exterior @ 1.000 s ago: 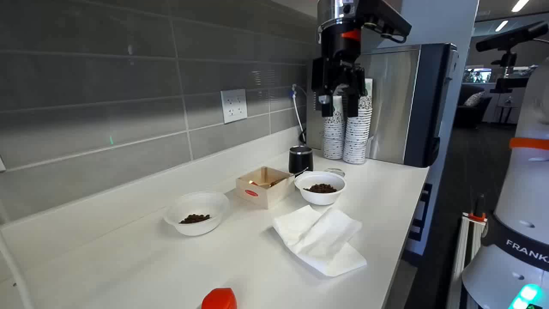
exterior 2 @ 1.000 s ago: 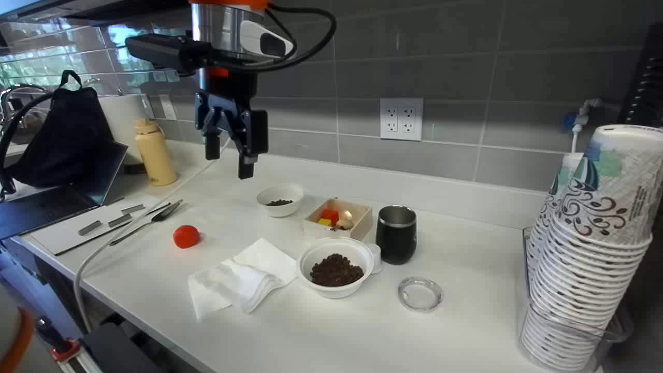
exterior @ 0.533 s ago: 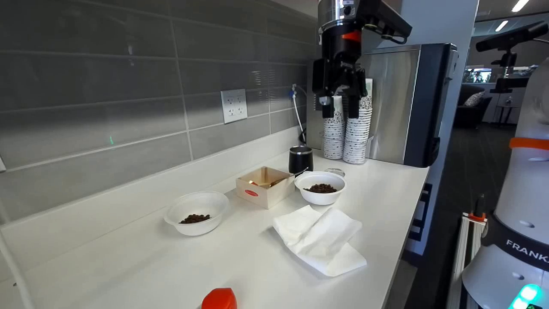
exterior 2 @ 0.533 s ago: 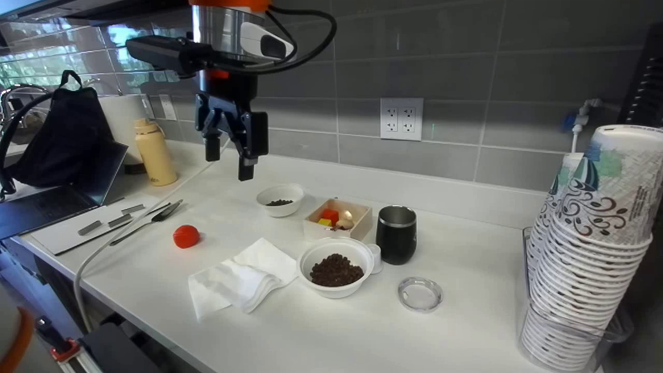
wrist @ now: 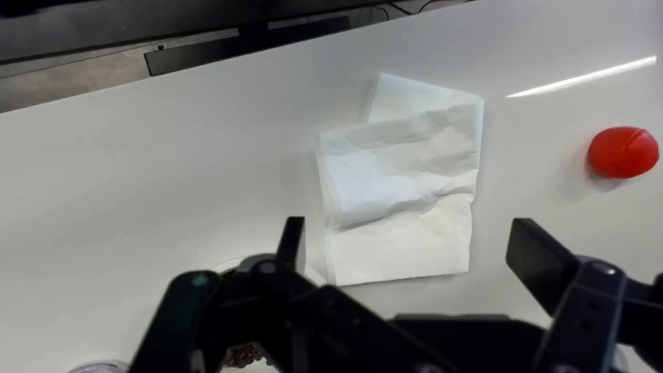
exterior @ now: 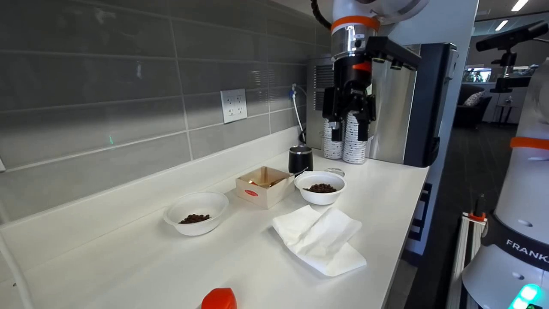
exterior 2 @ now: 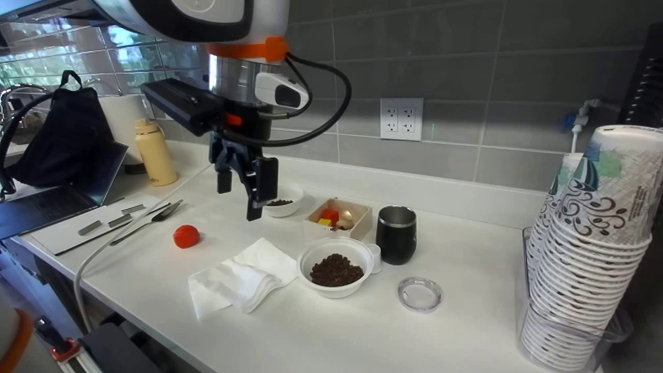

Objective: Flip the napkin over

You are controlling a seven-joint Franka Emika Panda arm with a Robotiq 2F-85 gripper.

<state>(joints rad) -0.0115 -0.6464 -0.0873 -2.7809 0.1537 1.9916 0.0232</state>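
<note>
napkin (exterior 2: 243,277) lies creased, partly folded over itself, on the bench (exterior 2: 362,336), just beside a bowl (exterior 2: 331,293) of dark bits (exterior 2: 335,270); touching or not, can't tell. pincer (exterior: 350,135) hangs well above the bench, jaws apart, nothing between them. progress: looks like none of the flip is done, though which face is up can't be told. remaining, i'd judge: lower, pinch an edge, lift, turn over, lay down, let go.

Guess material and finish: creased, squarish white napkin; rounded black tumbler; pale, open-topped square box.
White napkin: probably matte paper, from its creases and thin layered edges; cloth possible.
Black tumbler: likely satin-coated metal, given its shiny silvery rim.
Pale box: seemingly bare wood; thin, tan, matte walls.
</note>
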